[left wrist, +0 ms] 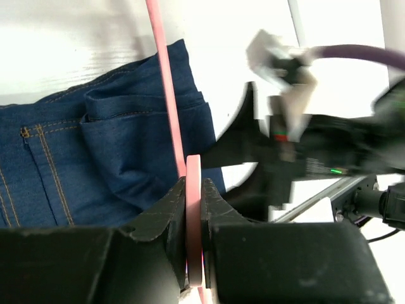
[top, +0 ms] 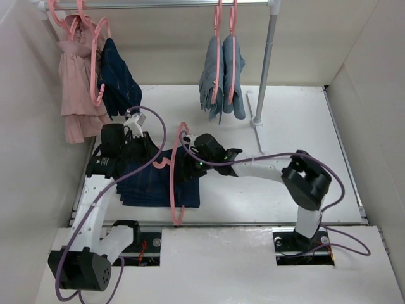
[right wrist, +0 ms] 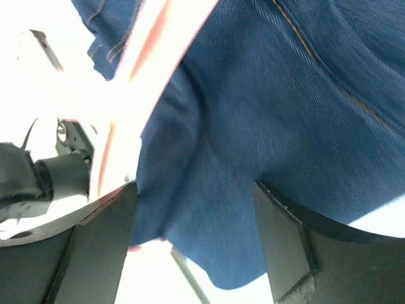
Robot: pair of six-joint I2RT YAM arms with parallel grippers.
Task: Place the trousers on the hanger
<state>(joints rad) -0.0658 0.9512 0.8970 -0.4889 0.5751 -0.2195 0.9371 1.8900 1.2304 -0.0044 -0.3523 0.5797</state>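
Observation:
The dark navy trousers [top: 152, 183] lie folded on the white table, left of centre. The pink hanger [top: 175, 190] lies across their right end, with its hook [top: 183, 130] toward the left. My left gripper [top: 155, 159] is shut on the hanger's flat pink band [left wrist: 193, 190]; the thin bar [left wrist: 166, 88] runs on over the denim [left wrist: 114, 139]. My right gripper [top: 185, 168] is open at the trousers' right edge. In the right wrist view a fold of denim [right wrist: 253, 126] hangs between its spread fingers [right wrist: 193, 215], beside the blurred hanger [right wrist: 145, 44].
A rail at the back holds a pink garment [top: 77, 82], a dark speckled garment [top: 120, 79] and light blue jeans [top: 223, 76] on pink hangers. The rail's post [top: 266, 69] stands on a foot [top: 256, 121] at back right. Walls close in both sides.

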